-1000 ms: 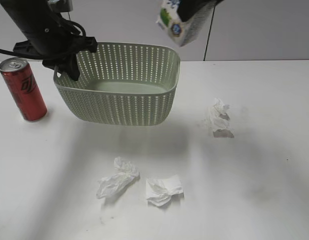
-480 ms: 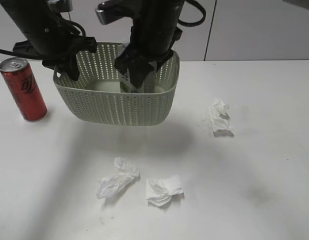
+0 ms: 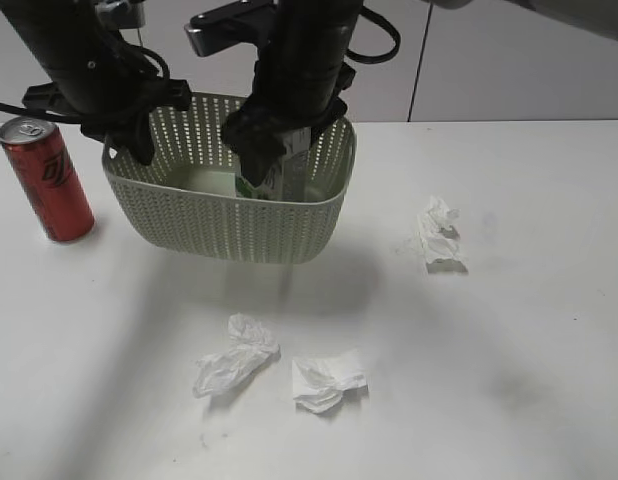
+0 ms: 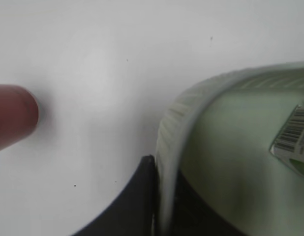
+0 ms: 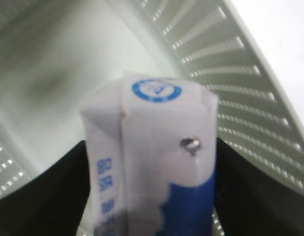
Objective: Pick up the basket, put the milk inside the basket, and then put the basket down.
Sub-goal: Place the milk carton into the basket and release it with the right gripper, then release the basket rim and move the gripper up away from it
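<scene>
Holding the basket [image 3: 229,215] up by its left rim, our left gripper [image 3: 129,120] pinches the edge near the back left corner of the counter [image 3: 509,350]. In the left wrist view one dark finger sits outside the pale rim and the wall runs between the fingers, so we grip the wall itself. The shadow under the basket lies apart from it, so we think it hangs a little above the counter. We hold it up like this so the open top faces the other arm.

Our right gripper [image 3: 272,150] reaches down into the basket from above. It is opening to let the milk [image 3: 274,175] go, and the right wrist view shows dark fingers still at the carton's left and right. The milk stands almost upright inside the basket, low between the walls. We cannot tell if its bottom touches the basket floor yet. We think the next thing is to lower the basket.

A red can [image 3: 47,180] stands near the left edge, just beside the basket. Three crumpled tissues [image 3: 329,380] lie on the counter, two toward the front edge and one toward the right.
</scene>
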Robot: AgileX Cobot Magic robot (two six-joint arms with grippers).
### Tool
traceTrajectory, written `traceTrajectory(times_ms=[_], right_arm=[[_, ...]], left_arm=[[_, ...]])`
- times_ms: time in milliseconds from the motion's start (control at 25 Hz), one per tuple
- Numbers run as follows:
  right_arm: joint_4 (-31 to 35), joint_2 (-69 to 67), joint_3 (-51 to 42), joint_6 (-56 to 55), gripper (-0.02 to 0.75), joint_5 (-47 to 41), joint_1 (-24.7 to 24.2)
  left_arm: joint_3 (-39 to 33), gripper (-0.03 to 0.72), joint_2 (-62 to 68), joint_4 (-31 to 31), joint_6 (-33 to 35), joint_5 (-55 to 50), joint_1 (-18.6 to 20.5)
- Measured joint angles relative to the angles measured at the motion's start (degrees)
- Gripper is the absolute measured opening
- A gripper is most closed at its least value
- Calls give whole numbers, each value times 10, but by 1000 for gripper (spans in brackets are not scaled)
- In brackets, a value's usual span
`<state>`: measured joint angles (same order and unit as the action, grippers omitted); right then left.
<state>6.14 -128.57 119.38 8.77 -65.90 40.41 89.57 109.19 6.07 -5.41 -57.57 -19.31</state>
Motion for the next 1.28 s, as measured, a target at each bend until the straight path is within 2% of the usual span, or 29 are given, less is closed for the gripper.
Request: traceTrajectory(times_ms=[80, 280, 440, 560, 720, 880, 1080, 1280], right_arm=[[0, 9, 0, 0, 585, -1, 0], [-51, 87, -2, -2, 604, -19, -9], [-57, 192, -22, -10, 605, -20, -53], [-61, 275, -75, -26, 605, -20, -101], [-57, 390, -225, -55, 605, -18, -181], [-57, 517, -440, -61, 601, 21, -234], [-37, 670, -679, -77, 595, 96, -240], [-3, 797, -803, -91, 595, 112, -240]], left_arm=[[0, 0, 0, 0, 0, 0, 0], [0, 0, 0, 0, 0, 0, 0], [0, 0, 0, 8, 0, 0, 0], [0, 0, 0, 12, 0, 1, 0], [0, 0, 0, 14, 0, 6, 0], [0, 0, 0, 23, 0, 10, 0], [0, 0, 3, 38, 0, 29, 0], [0, 0, 29, 43, 0, 39, 0]])
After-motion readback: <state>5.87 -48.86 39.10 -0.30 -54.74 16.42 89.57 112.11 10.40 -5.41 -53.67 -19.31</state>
